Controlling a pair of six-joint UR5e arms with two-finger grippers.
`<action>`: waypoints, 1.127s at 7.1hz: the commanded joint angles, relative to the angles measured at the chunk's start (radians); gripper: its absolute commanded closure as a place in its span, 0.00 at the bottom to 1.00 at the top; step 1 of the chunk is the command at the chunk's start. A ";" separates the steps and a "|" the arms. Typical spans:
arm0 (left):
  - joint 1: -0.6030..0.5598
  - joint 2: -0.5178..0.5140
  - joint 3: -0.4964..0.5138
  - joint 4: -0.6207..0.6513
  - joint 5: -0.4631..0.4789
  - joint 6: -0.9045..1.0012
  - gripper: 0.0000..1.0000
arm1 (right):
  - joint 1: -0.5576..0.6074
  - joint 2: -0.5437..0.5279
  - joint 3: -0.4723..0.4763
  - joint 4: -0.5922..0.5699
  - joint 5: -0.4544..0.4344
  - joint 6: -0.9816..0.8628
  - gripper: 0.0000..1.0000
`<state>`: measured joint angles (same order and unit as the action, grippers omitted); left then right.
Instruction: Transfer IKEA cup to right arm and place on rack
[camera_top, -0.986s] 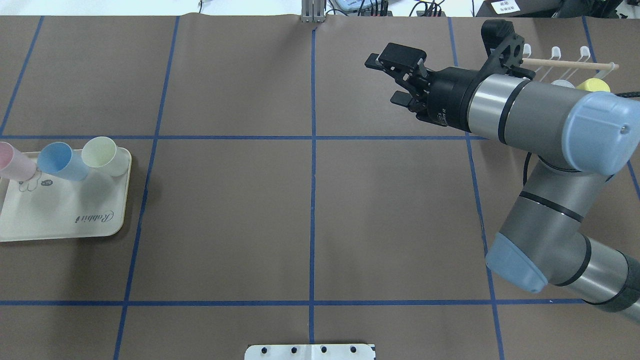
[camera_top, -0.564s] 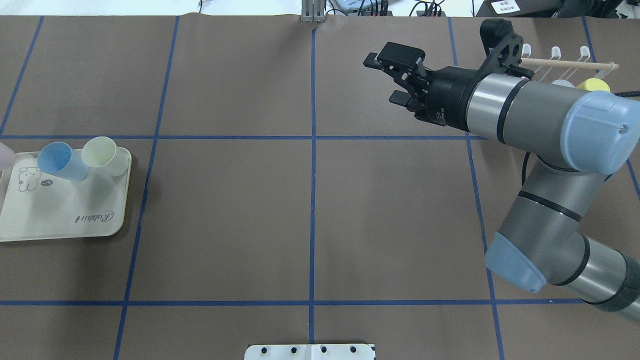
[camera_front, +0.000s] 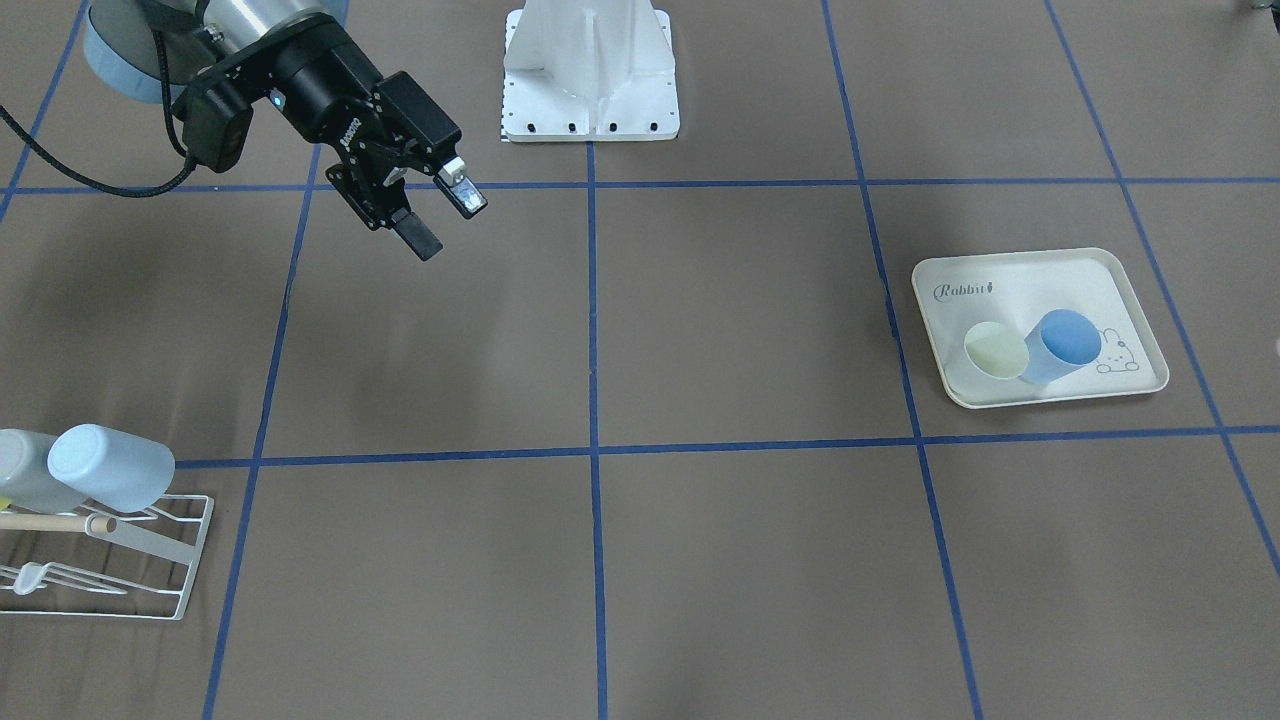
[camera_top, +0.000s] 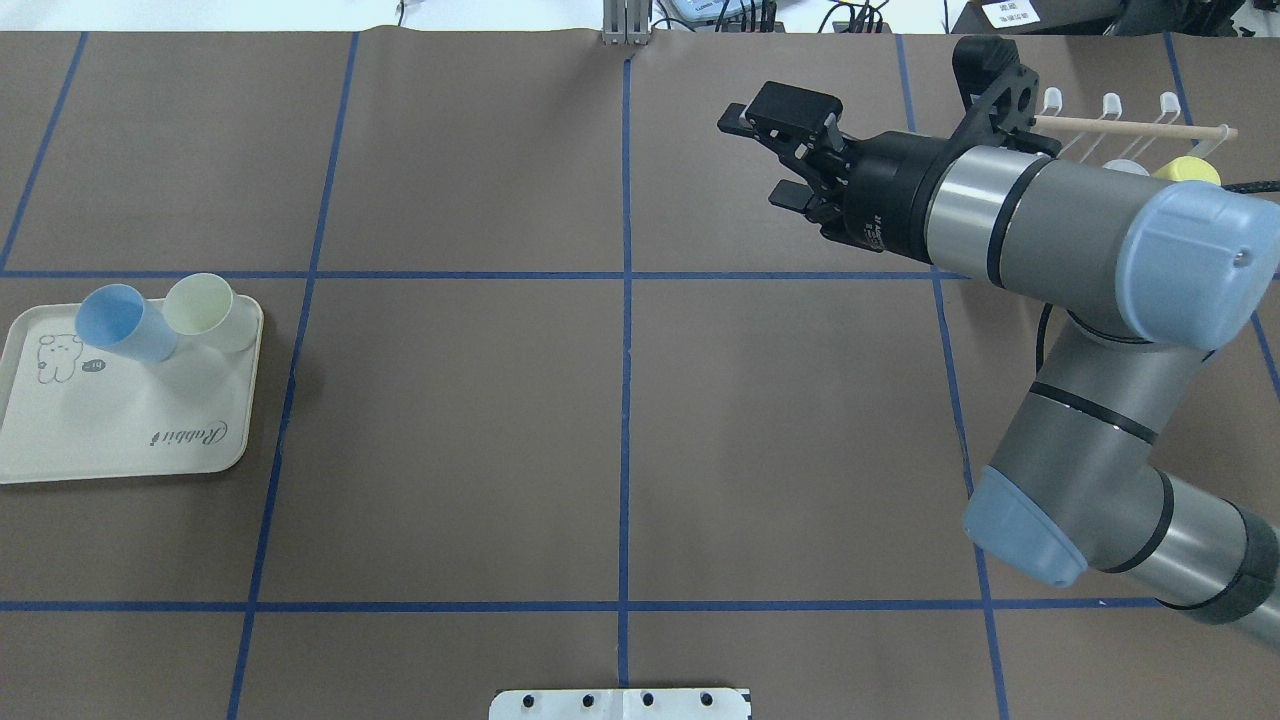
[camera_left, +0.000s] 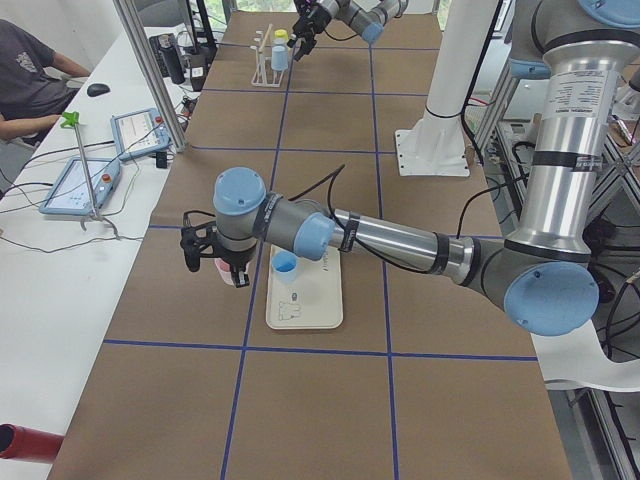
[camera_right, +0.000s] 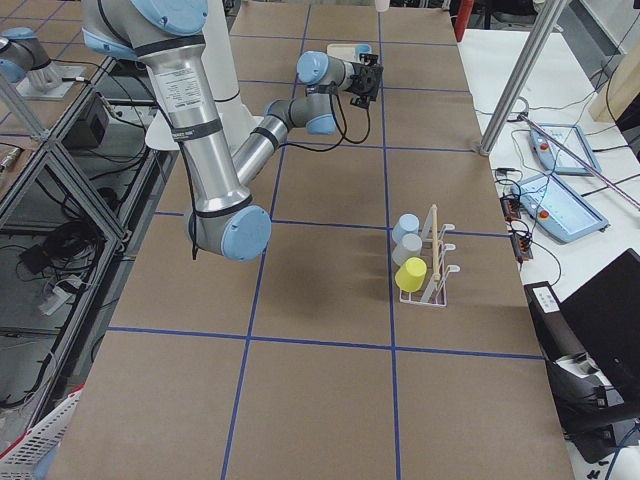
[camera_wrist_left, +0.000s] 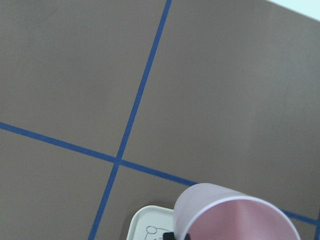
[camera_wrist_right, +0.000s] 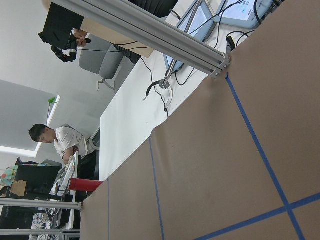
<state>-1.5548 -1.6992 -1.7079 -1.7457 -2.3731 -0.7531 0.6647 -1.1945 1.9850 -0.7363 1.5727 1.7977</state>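
Observation:
A pink IKEA cup (camera_wrist_left: 235, 216) fills the bottom of the left wrist view, held in the air just off the far end of the cream tray (camera_top: 120, 430). My left gripper (camera_left: 235, 268) is shut on it (camera_left: 224, 272), beyond the overhead view's left edge. My right gripper (camera_top: 752, 162) hangs open and empty above the table's far right part (camera_front: 452, 228). The white wire rack (camera_top: 1140, 125) with its wooden rod stands behind the right arm and carries a pale blue cup (camera_front: 110, 465), a yellow cup (camera_right: 410, 273) and one more.
On the tray stand a blue cup (camera_top: 120, 322) and a pale yellow-green cup (camera_top: 205, 308). The robot's white base (camera_front: 588, 70) sits at the table's near edge. A person sits at the side desk (camera_left: 35, 85) with tablets and cables.
The pink cup has moved left off the tray and out of the overhead view. The right gripper has edged slightly left and stays open.

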 joint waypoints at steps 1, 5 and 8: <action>0.080 -0.016 -0.035 -0.216 0.079 -0.406 1.00 | -0.002 0.001 0.005 0.000 0.000 0.002 0.00; 0.384 -0.037 -0.138 -0.584 0.280 -1.072 1.00 | -0.004 0.010 0.008 0.023 0.001 0.055 0.00; 0.747 -0.040 -0.276 -0.788 0.735 -1.418 1.00 | -0.022 0.016 -0.003 0.107 0.009 0.101 0.00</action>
<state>-0.9607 -1.7361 -1.9248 -2.4693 -1.8271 -2.0478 0.6488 -1.1794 1.9859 -0.6699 1.5782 1.8698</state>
